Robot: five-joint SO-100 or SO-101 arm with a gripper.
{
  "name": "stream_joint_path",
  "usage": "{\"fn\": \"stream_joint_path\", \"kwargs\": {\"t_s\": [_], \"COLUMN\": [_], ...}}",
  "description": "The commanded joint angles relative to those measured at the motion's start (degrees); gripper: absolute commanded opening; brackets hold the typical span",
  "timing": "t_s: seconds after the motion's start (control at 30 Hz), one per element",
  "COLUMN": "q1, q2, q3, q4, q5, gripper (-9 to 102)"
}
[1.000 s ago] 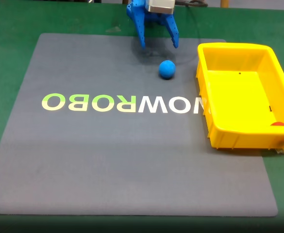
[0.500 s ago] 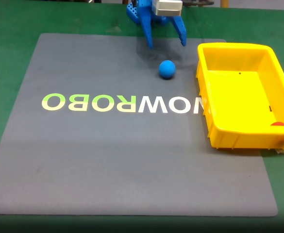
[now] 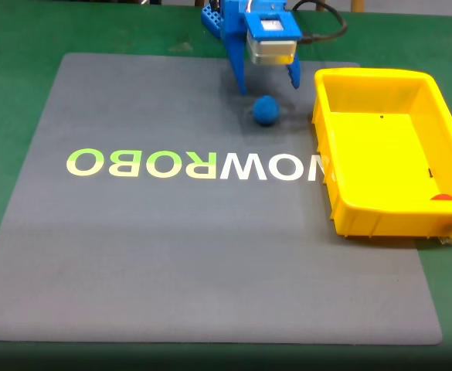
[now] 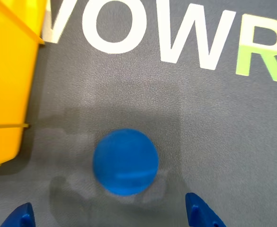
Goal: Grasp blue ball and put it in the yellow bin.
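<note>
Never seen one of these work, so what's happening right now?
Gripper open, above blue ball. Ball on mat, ungrasped. Yellow bin beside it, nothing between.

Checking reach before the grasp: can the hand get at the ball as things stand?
Probably yes. The hand is open, its fingertips either side of the ball, which lies free on the mat, apart from the bin.
</note>
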Motion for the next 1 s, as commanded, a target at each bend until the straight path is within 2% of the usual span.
{"fn": "stream_joint_path", "kwargs": {"t_s": [0.0, 0.33, 0.97], "q1": [0.79, 0.0, -1.58], "q2": [-4.31, -14.33, -21.88], "q3": [-6.06, -9.93, -11.16], "q4": [-1.93, -3.52, -6.33], "q5": [-0.44, -1.14, -1.58], "gripper": [37, 34, 20]}}
